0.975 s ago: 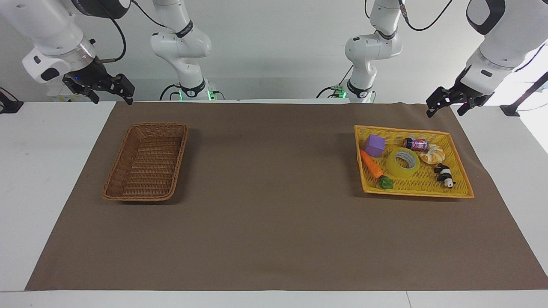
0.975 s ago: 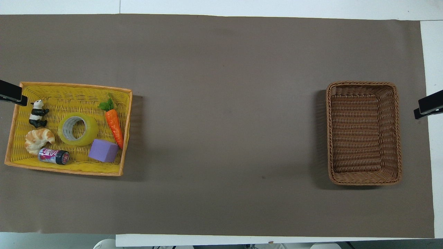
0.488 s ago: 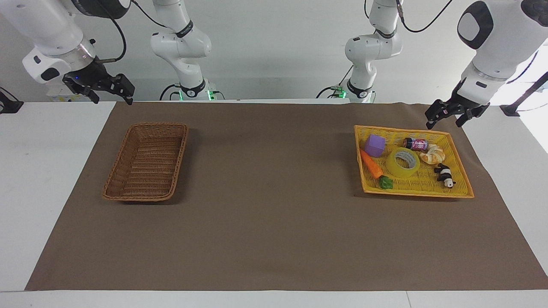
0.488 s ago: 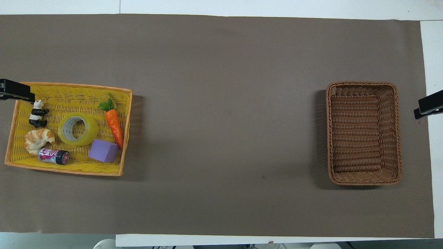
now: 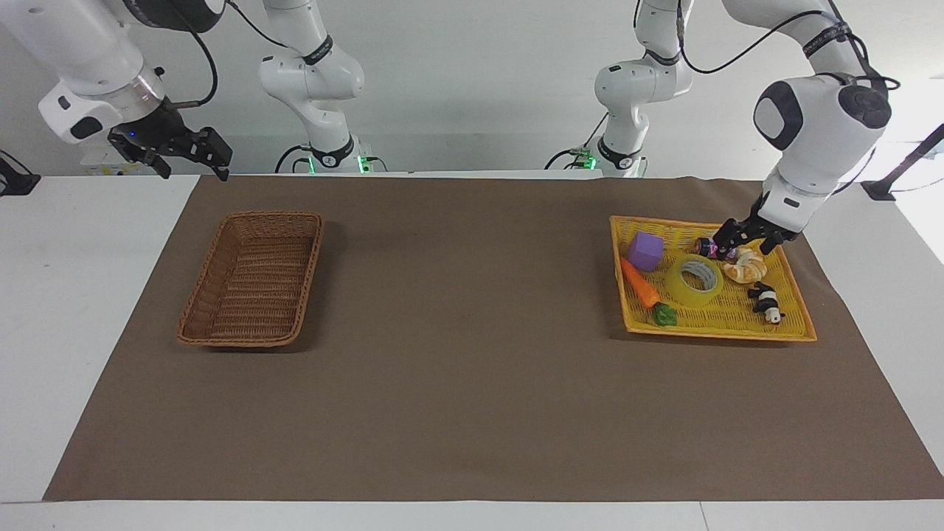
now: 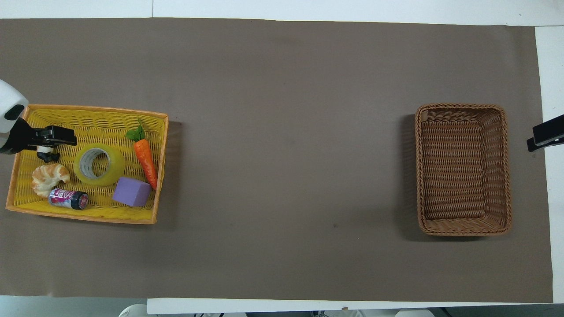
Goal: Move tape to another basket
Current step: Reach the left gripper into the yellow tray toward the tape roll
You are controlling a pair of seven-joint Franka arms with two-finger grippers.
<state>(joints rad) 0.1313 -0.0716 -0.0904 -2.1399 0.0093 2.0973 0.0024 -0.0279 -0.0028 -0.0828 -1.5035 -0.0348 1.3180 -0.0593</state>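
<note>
Brown mat (image 5: pixel 472 383) bare between baskets; left pincer (image 5: pixel 746 243) apart over tape (image 5: pixel 695 280); right pincer (image 5: pixel 193 156) apart.

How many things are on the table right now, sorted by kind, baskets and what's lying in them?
Baskets: 2, the brown wicker basket and the yellow tray basket
Tape rolls: 1, the tape
Toy foods: 2, carrot and croissant
Blocks: 1, purple cube
Small cans: 1, can
Toy animals: 1, panda
Total: 8
</note>
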